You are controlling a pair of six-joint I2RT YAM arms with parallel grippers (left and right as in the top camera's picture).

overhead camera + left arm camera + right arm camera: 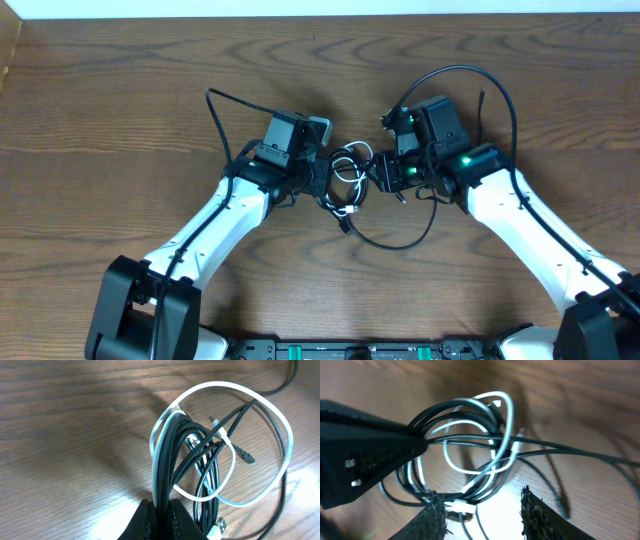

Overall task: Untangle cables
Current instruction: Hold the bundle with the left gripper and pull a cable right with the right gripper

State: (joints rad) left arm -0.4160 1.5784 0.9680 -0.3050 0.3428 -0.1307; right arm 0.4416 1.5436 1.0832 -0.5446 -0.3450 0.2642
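**A:** Where's the tangle?

**B:** The coil of thin black cords and one white cord [172, 455] is pinched at one side in the left claw [161, 510], which is pressed together on several strands. The rest spreads away from it over the brown wooden desk [120, 100].

**A:** And the other arm?

**B:** The right claw [481, 496] faces the left claw across the coil, fingers spread, gripping nothing I can see.

**A:** How should it go in?

**B:** I'd take one strand, not the bunch. The white loop [282, 430] bulging farthest from the left claw looks freest. Close on that alone and draw it slowly away from the left claw. Stop if the black turns tighten, because a hard pull would likely drag everything.
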